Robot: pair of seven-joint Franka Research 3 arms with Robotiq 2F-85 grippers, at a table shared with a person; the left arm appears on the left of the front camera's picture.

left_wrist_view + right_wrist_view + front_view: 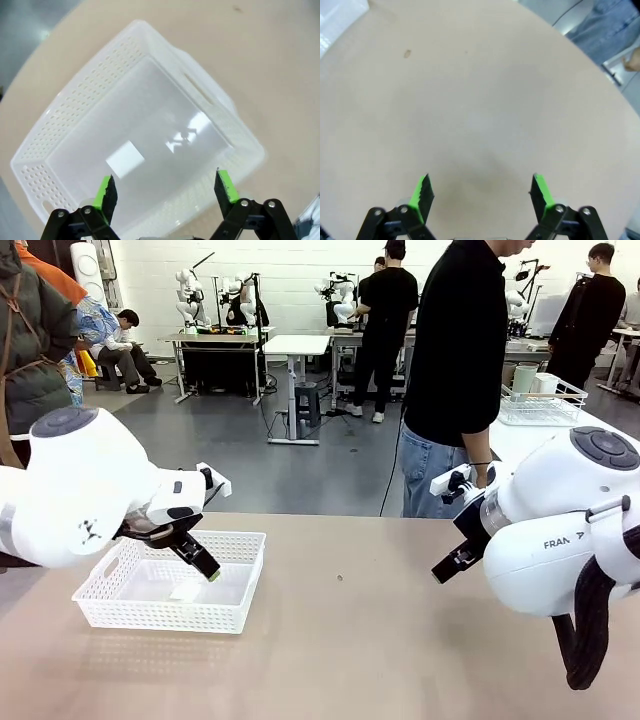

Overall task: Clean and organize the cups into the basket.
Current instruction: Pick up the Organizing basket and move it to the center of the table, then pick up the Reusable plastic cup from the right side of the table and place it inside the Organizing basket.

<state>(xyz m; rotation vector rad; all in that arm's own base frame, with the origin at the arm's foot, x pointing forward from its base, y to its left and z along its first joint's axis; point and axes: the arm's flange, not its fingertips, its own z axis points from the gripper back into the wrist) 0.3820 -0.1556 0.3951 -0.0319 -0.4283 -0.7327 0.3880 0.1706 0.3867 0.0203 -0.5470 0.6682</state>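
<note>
Left gripper [166, 189] hangs over the white basket [150, 612], near left — fingers apart, holding nothing. Right gripper [480, 192] sits above the tan table [350, 640] at right, fingers likewise spread wide

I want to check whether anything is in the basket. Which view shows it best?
The left wrist view: it looks down into the basket, whole floor visible, a flat white square inside. The front view shows it obliquely, the left gripper over it. The right wrist view has at most a white corner.

The left arm [90, 490] hides one far corner of the basket [160, 618].
</note>
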